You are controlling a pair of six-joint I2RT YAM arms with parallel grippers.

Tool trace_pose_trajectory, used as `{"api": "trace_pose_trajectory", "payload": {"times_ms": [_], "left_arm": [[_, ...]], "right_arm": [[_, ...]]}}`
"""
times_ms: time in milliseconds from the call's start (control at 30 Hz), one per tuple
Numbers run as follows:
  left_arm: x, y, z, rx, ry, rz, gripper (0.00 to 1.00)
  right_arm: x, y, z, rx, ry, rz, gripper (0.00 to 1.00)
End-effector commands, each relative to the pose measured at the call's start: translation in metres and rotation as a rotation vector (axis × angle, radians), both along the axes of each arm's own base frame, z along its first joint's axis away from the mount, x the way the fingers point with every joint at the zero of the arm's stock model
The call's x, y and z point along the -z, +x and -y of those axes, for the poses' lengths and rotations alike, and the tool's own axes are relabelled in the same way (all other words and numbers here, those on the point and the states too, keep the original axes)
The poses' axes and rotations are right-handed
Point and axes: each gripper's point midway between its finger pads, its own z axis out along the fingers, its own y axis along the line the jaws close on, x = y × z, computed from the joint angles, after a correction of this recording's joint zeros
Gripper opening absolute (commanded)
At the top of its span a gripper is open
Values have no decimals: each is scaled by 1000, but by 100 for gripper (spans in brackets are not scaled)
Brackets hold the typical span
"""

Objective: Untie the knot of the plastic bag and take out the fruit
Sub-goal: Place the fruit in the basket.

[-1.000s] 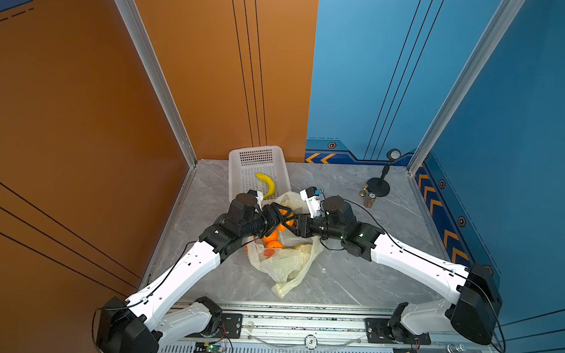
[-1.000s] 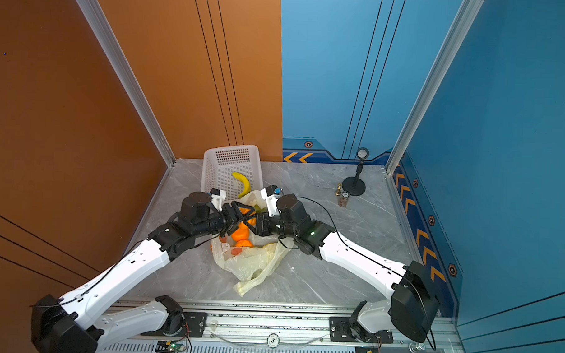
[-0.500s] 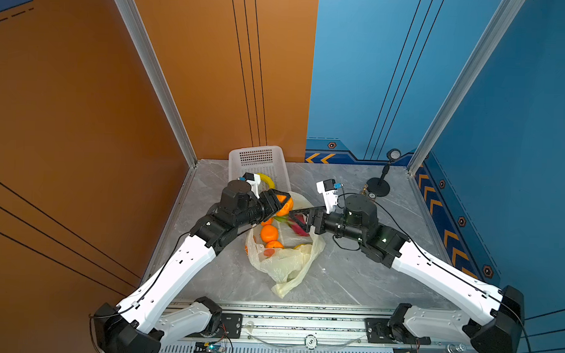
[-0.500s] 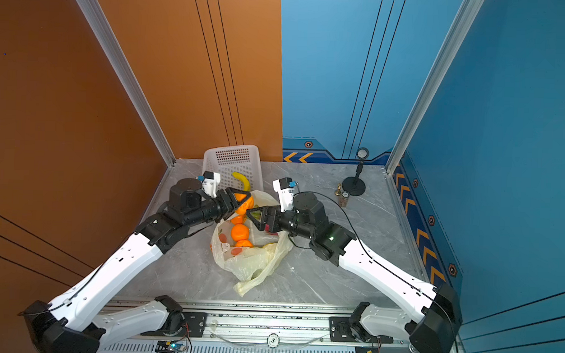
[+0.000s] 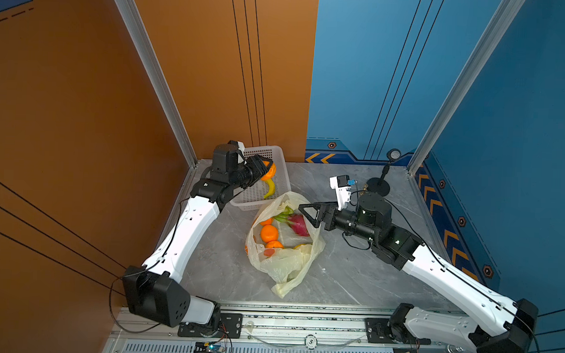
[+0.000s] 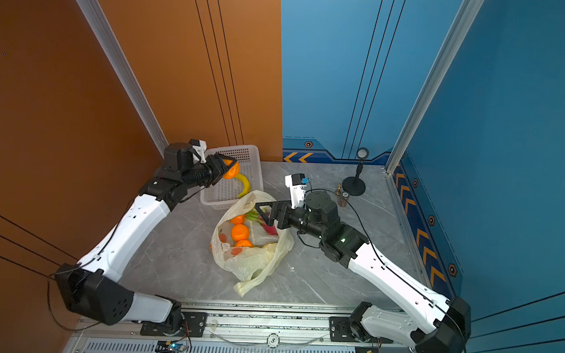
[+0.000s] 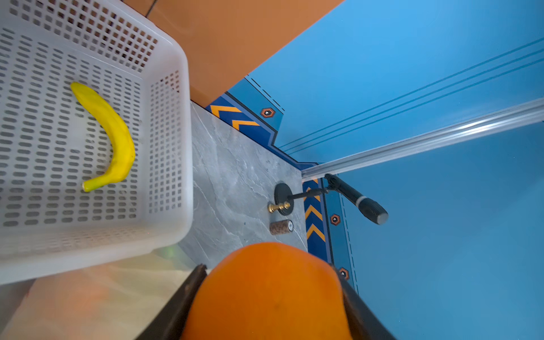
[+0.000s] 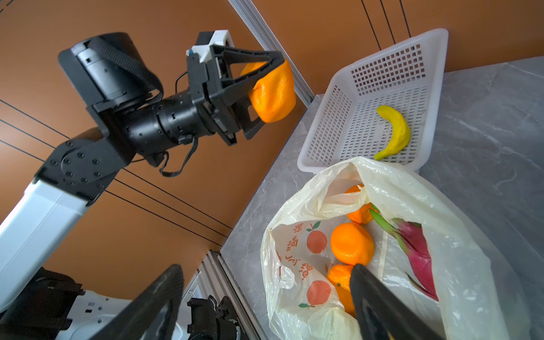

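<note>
L gripper (image 8: 269,94) is held up, far-left of the plastic bag (image 5: 284,264), jaws clamped on one orange (image 5: 271,172), which is squeezed btwn both fingers in mid-air near the white basket (image 7: 164,147). Whether it's directly over the basket can't be told. The basket is set on the table (image 5: 352,276) just beside the bag's far-left edge. A banana (image 7: 114,138) is laid on its floor. The bag is slumped at mid-table w/ its mouth gaping toward the far side. Inside, three oranges (image 5: 269,232) are counted at the bag's left, w/ a pink dragon fruit (image 5: 299,223) to their right, green tips pointed left. R gripper (image 8: 266,268) is held at the bag's right rim by the mouth, jaws spread wide, nothing btwn them. A mic stand (image 5: 379,187) is stood far-right of the bag, well apart.
</note>
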Motion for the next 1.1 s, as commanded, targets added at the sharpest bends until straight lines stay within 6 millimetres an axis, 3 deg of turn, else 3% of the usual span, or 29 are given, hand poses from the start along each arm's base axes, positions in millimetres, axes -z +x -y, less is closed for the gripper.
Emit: {"api": "trace_pose_trajectory", "payload": {"times_ms": [0, 100, 233, 500, 633, 867, 967, 1067], "left_arm": [[20, 19, -8, 24, 49, -49, 47], [47, 42, -21, -12, 146, -110, 47], [100, 77, -36, -46, 276, -219, 47], [194, 138, -48, -70, 431, -362, 45], [230, 158, -54, -71, 488, -414, 45], [285, 167, -66, -67, 520, -519, 47], [298, 164, -70, -61, 484, -555, 58], [286, 164, -66, -34, 461, -533, 75]], "right_arm": [[17, 6, 3, 22, -77, -28, 90], [25, 10, 2, 34, -121, -58, 90], [37, 12, -4, 24, -152, -102, 90], [47, 13, -14, 3, -190, -143, 90], [50, 12, -16, 1, -202, -150, 90], [53, 10, -16, 9, -212, -162, 90], [51, 11, -16, 11, -209, -163, 91], [48, 11, -17, 13, -210, -167, 91]]}}
